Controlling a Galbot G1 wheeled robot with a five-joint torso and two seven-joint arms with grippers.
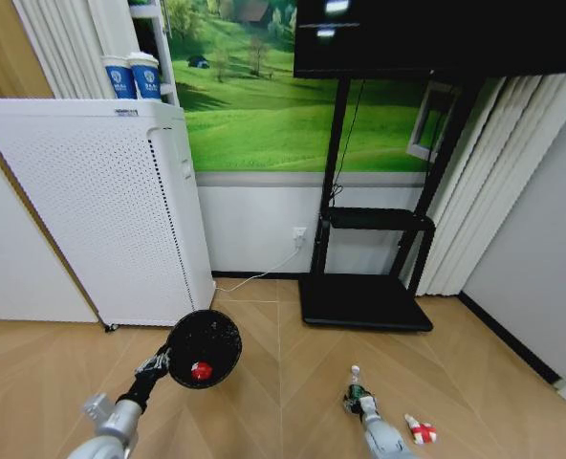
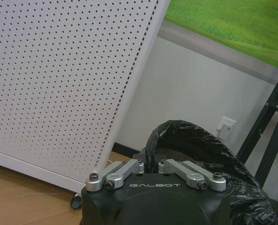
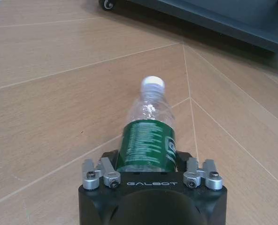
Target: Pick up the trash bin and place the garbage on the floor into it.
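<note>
The trash bin (image 1: 206, 344), small, round and lined with a glossy black bag, hangs tilted just above the floor (image 1: 283, 382). My left gripper (image 1: 158, 363) is shut on its near rim. In the left wrist view the left gripper (image 2: 148, 163) pinches the bag-covered rim of the trash bin (image 2: 200, 145). One red piece of garbage (image 1: 201, 370) lies inside. My right gripper (image 1: 359, 402) is low over the floor with its jaws closing on the clear bottle (image 1: 356, 382). The bottle (image 3: 148, 136) has a green label and a white cap that points away from the right gripper (image 3: 148, 158). Another red-and-white piece (image 1: 420, 431) lies on the floor to the right.
A tall white perforated appliance (image 1: 101, 210) stands close behind the bin, with blue paper cups (image 1: 130, 76) above it. A black TV stand (image 1: 364, 301) sits against the wall ahead. Open parquet lies between the two arms.
</note>
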